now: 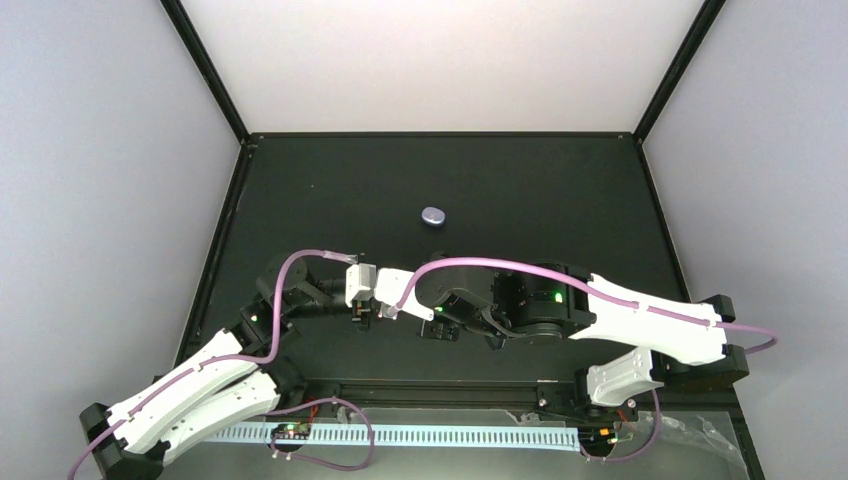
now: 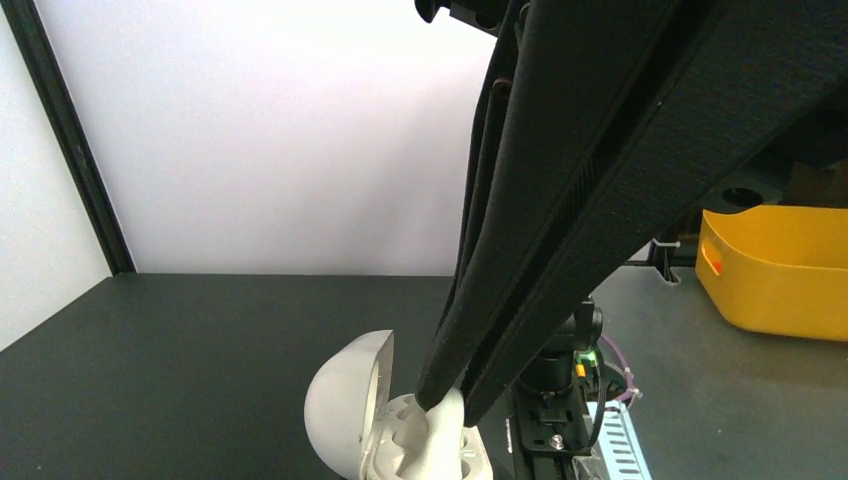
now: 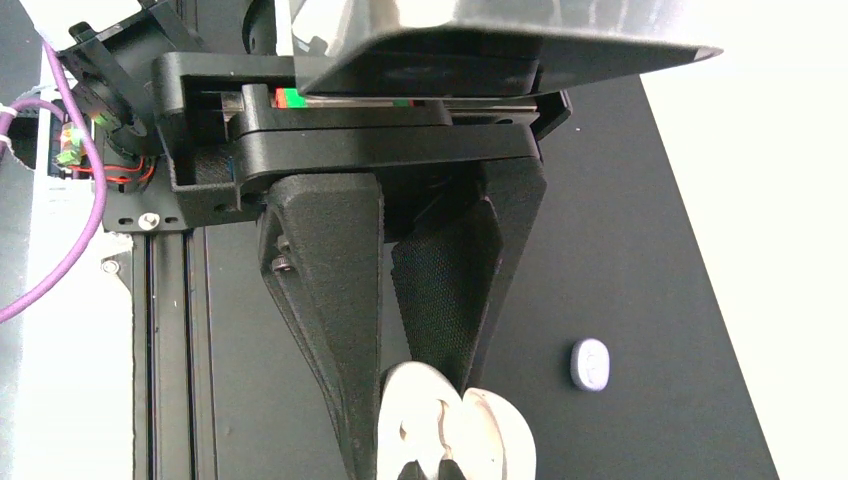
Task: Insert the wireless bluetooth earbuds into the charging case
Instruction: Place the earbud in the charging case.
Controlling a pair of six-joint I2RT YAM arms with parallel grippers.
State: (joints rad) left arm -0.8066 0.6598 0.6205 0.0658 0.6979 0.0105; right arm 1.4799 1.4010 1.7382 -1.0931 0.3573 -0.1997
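A black tabletop (image 1: 540,200) sits inside a booth with plain white walls and black frame posts in the corners. Two white-and-black robot arms reach in from the near edge and meet near the middle of the surface, with purple cables looping over them.

A white charging case (image 2: 350,410) sits where the arms meet. It is open, with its rounded lid tipped up to one side. The left end effector (image 2: 445,400) points down into the case, its black fingers pinched almost fully together on a white earbud (image 2: 440,440) that stands in the moulded wells of the base. The right end effector (image 3: 405,410) comes in from the other side with its fingers apart and its tips right at the open case, by the join between base and lid. Its own fingers hide the contact, so it is unclear whether it grips the case or only rests against it.

A small purple-grey case (image 1: 432,215) lies closed and flat farther back on the tabletop, well apart from both arms, with bare surface all around it. No other earbuds can be made out in any view.

The left arm's own fingers fill much of its wrist view, and the two arms crowd each other over the white case. Along the near edge, a pale slotted cable duct (image 1: 420,435) runs between the arm bases. Off to the right, beyond the tabletop, the corner of a yellow bin (image 2: 780,270) stands on a grey surface.
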